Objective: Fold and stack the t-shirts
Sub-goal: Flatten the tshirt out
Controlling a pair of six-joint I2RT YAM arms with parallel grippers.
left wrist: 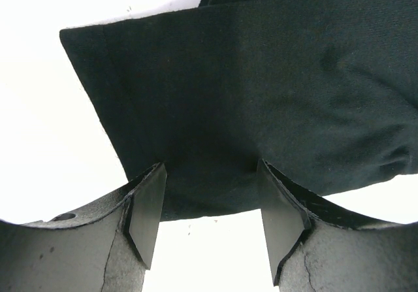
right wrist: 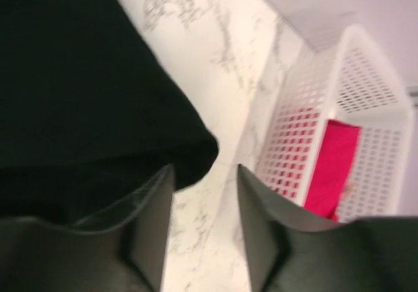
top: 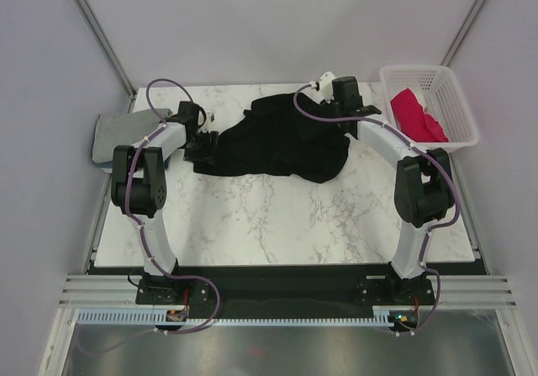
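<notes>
The black t-shirt (top: 282,140) sprawls left-to-right across the upper middle. The left pincer (left wrist: 210,163), spread, straddles its left hem; the right pincer (right wrist: 206,168), spread and empty, sits beside its upper-right edge.

White lattice basket (top: 455,117), marble table (top: 269,218)

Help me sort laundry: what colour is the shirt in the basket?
Crimson-pink shirt, clearest in the top view.
</notes>
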